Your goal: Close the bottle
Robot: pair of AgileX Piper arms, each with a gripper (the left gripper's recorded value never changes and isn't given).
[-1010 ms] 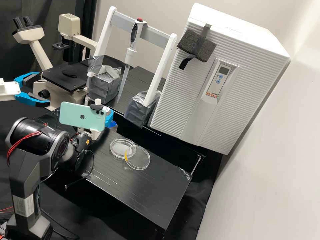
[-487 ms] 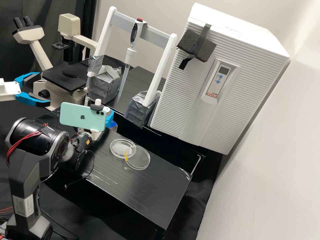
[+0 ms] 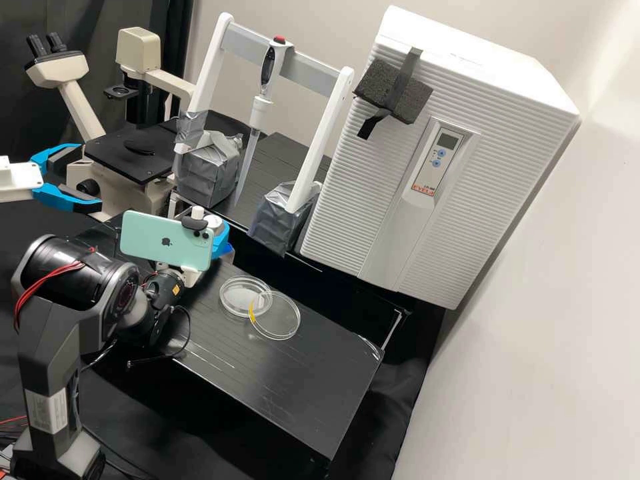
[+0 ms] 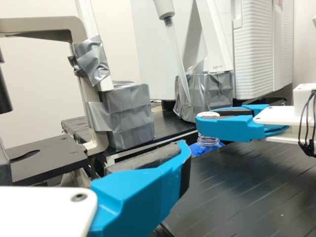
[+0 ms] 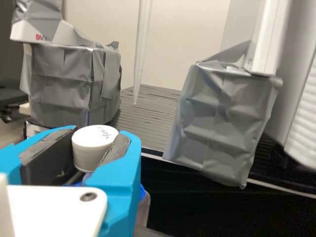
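The right claw pinches a white cap just over the bottle, at the left middle of the high view; I judge the cap at the mouth but not yet turned tight. The left claw hangs spread and empty at the left edge. The black ribbed tabletop carries two clear dishes at centre, with a microscope upper left and a white cabinet upper right.
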